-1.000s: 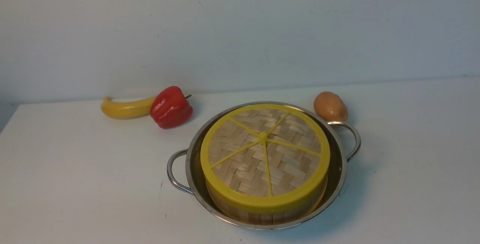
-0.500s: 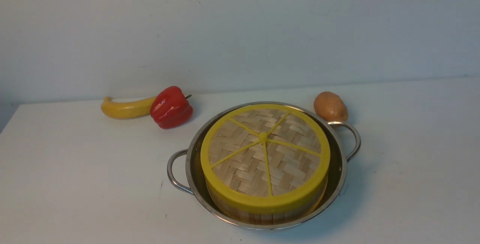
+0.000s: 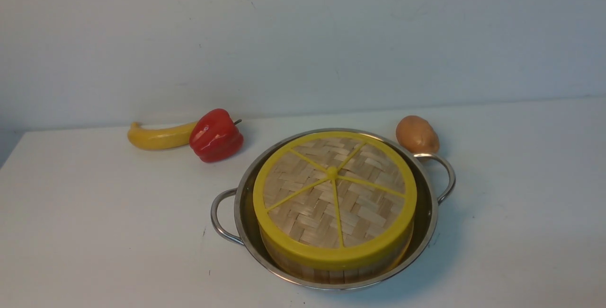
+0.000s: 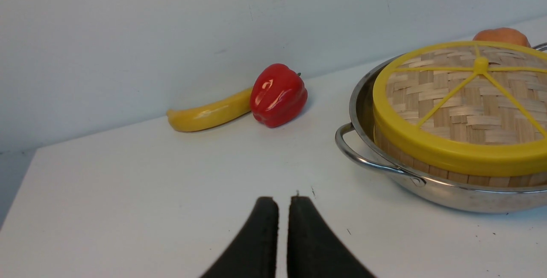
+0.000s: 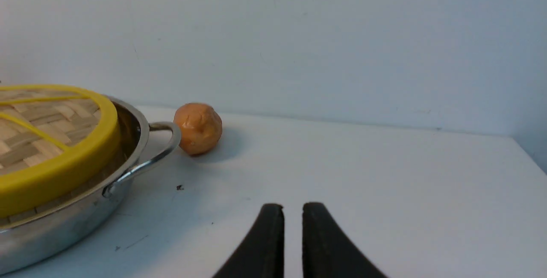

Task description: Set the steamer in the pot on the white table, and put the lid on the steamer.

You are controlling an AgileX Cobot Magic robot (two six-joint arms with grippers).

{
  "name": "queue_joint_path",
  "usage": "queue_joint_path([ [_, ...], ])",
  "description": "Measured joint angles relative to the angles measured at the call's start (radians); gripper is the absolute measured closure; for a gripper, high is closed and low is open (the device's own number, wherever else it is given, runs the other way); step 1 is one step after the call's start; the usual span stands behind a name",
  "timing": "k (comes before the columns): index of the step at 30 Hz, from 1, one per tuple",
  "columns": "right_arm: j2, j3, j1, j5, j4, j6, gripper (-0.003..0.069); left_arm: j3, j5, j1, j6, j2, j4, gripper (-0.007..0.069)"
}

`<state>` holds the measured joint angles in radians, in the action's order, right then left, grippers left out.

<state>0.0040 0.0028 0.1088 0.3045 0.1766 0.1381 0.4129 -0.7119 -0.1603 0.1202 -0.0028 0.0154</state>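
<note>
Front view: yellow curved banana [image 3: 161, 138] and glossy red bell pepper [image 3: 216, 136] at back left, pepper overlapping one banana end in view. Brown rounded potato-like item [image 3: 417, 135] behind the pot's right handle, partly covered by it; contact there, can't tell. Plain white flat table [image 3: 118, 218] has a few small dark marks, pale bluish-white wall [image 3: 303, 38] behind. Round bamboo steamer [image 3: 331, 275] sits inside the wide shiny stainless-steel pot [image 3: 248, 213], metal rim all round it. Flat woven-bamboo lid [image 3: 303, 199] with thick yellow rim, spokes and centre knob is on the steamer, looks level. Only a strip of the steamer's slatted side shows; its contents are hidden.

Left wrist view: pepper and banana are beyond the near handle, well apart from the gripper. Table edge meets the wall; dark bluish area past the table's end. Lid knob stands up from the weave. Left gripper [image 4: 283, 202]: jaws slightly apart, table visible through the narrow gap.

Right wrist view: potato-like item near the other handle, soft shadow beside it on the table. Pot and lid partly cut off by the frame. Right gripper [image 5: 293, 208]: jaws slightly apart, over table, away from the pot.
</note>
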Motion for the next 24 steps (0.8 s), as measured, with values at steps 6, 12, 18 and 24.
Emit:
queue_joint_path([
  [6, -0.003, 0.004, 0.0, 0.001, 0.0, 0.001, 0.0551, 0.0, 0.0, 0.0, 0.0, 0.003, 0.0, 0.0594],
  [12, -0.003, 0.005, 0.0, 0.0, 0.0, 0.001, 0.0539, 0.0, 0.0, 0.0, 0.0, 0.003, 0.0, 0.0594],
  [18, -0.003, 0.005, 0.0, 0.0, -0.001, 0.001, 0.0526, 0.0, 0.0, 0.0, 0.0, 0.003, 0.0, 0.0594],
  [24, -0.003, 0.005, 0.0, 0.0, -0.003, 0.001, 0.0502, 0.0, 0.0, 0.0, 0.0, 0.0, 0.0, 0.0594],
])
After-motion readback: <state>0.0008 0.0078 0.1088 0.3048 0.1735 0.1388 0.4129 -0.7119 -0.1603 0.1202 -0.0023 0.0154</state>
